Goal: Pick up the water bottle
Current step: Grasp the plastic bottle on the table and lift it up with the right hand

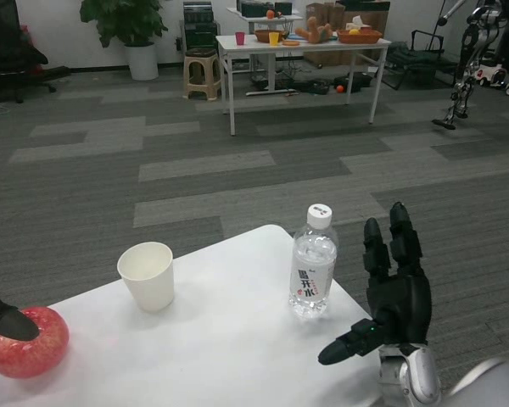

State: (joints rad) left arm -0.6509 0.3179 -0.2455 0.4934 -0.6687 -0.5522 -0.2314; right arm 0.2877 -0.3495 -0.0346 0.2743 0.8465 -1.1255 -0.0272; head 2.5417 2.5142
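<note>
**Right hand poised beside the water bottle, before the grasp**

The water bottle (313, 264), clear with a white cap and a printed label, stood upright near the far corner of the white counter (229, 348). All positions are given relative to this bottle. The right hand (392, 292) hovered just to its right and slightly nearer the camera, off the counter's edge, with its fingers (390, 242) raised and apart and the thumb extended toward the bottle; it held nothing and was clear of the bottle. A white paper cup (147, 275) stood well to the bottle's left. Farther left, a red apple (27, 341) lay at the counter's far edge, with the left hand's thumb in front of it; whether that hand gripped it could not be told. Judged risk: the bottle was tall, light and close to the edge, so a thumb arriving first or high would likely tip or push it over the far corner.
</note>
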